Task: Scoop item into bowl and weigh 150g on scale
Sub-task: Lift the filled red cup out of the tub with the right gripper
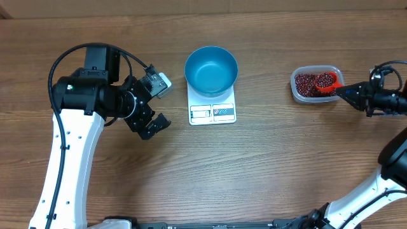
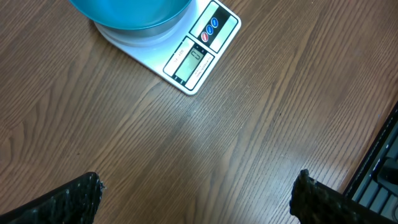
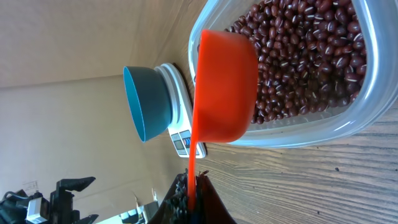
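Wooden table [image 1: 267, 165] — right gripper [image 1: 345, 90] holds scoop [image 3: 224, 87] over beans [image 3: 305, 56].

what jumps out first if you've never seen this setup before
The bright red scoop at the far right stands out first, gripped by its handle in the shut right gripper and held over a clear tub of dark red beans. Next comes the deep blue bowl, sitting empty on the white scale at the middle of the table. The left gripper hangs open to the left of the scale.
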Action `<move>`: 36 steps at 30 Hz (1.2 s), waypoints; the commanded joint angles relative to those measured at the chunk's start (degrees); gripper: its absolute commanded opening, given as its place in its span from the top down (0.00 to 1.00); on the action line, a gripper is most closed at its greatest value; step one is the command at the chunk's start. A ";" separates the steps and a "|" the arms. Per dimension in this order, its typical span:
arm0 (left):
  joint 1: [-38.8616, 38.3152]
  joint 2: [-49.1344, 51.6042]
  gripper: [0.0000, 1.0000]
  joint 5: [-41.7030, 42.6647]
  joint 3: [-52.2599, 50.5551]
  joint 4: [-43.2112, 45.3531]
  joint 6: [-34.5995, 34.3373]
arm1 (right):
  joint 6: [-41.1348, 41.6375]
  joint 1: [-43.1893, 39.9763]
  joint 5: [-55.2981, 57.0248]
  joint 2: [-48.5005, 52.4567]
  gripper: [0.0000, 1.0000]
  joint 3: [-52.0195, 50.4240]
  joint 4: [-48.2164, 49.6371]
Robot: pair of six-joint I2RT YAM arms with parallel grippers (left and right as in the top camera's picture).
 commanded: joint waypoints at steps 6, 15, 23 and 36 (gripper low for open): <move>0.22 -0.72 0.00 0.09 1.14 0.04 -0.42 | -0.74 -0.04 -2.58 0.15 0.96 -0.35 -0.04; 0.22 -0.72 0.00 0.09 1.14 0.04 -0.42 | -0.79 -0.04 -3.19 0.15 0.96 -0.35 -0.55; 0.22 -0.72 0.00 0.09 1.16 0.04 -0.42 | -3.19 -0.04 -5.42 0.15 0.96 -0.35 -2.60; 0.22 -0.72 0.00 0.09 1.14 0.04 -0.42 | -6.73 0.11 -10.08 0.15 0.96 -0.35 -6.34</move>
